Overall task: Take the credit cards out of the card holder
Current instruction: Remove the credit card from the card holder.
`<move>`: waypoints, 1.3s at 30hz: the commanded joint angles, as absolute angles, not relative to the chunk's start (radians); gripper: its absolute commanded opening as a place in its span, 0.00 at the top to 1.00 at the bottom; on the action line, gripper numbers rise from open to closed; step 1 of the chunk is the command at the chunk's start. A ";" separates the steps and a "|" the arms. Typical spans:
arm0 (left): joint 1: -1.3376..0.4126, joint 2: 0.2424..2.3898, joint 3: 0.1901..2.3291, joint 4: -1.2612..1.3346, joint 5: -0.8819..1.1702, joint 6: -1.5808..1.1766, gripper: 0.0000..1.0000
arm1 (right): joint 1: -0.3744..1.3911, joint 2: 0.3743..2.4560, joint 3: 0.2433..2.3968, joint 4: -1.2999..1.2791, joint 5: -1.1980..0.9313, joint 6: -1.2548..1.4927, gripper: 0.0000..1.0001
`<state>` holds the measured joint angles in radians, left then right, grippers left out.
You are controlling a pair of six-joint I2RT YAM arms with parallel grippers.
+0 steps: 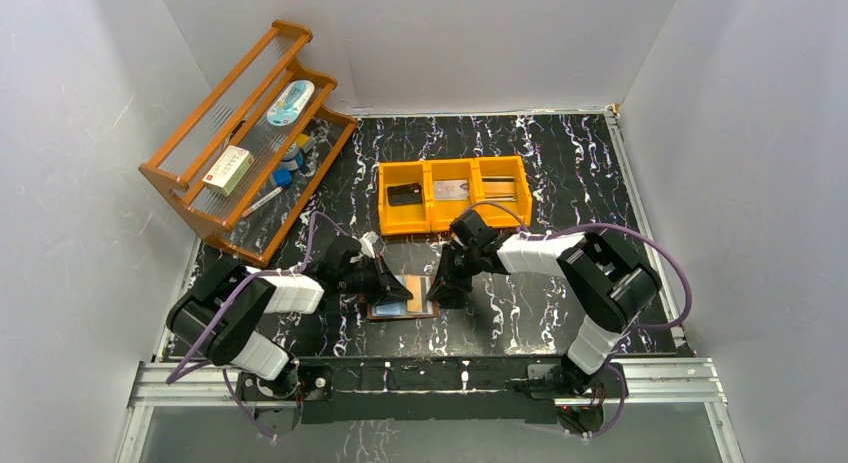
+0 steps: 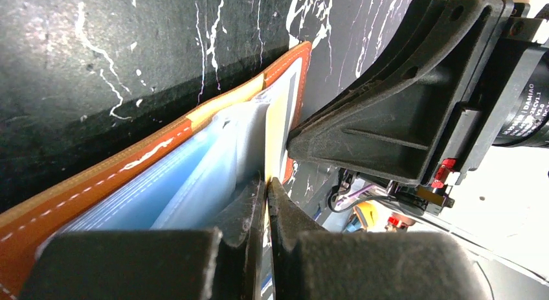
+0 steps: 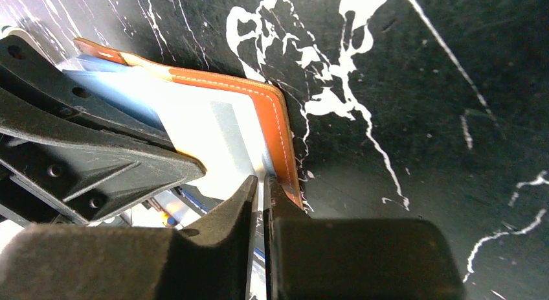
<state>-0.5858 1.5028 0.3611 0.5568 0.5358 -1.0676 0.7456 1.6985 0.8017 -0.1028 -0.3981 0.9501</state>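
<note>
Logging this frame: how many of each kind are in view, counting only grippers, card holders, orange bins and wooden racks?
grippers: 2, the left gripper shut on a tan card, the right gripper shut on the card holder edge
card holder: 1
orange bin: 1
wooden rack: 1
Total: 5

The tabletop [image 1: 560,163] is veined white on black. The holder [image 3: 278,118] is seen as orange-brown, stitched in white, with pale-blue pockets [image 2: 149,183]; the card [image 2: 277,138] is tan. The far bin [image 1: 450,226] is coloured orange-yellow.
</note>
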 commanded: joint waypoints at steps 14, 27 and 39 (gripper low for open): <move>-0.563 1.397 0.397 0.333 0.532 -0.931 1.00 | 0.765 1.804 0.779 -0.204 -0.245 0.914 0.88; -0.534 1.334 0.387 0.271 0.528 -0.904 1.00 | 0.761 1.809 0.786 -0.229 -0.212 0.916 0.88; -0.514 1.282 0.413 0.159 0.511 -0.857 1.00 | 0.756 1.810 0.798 -0.259 -0.183 0.907 0.91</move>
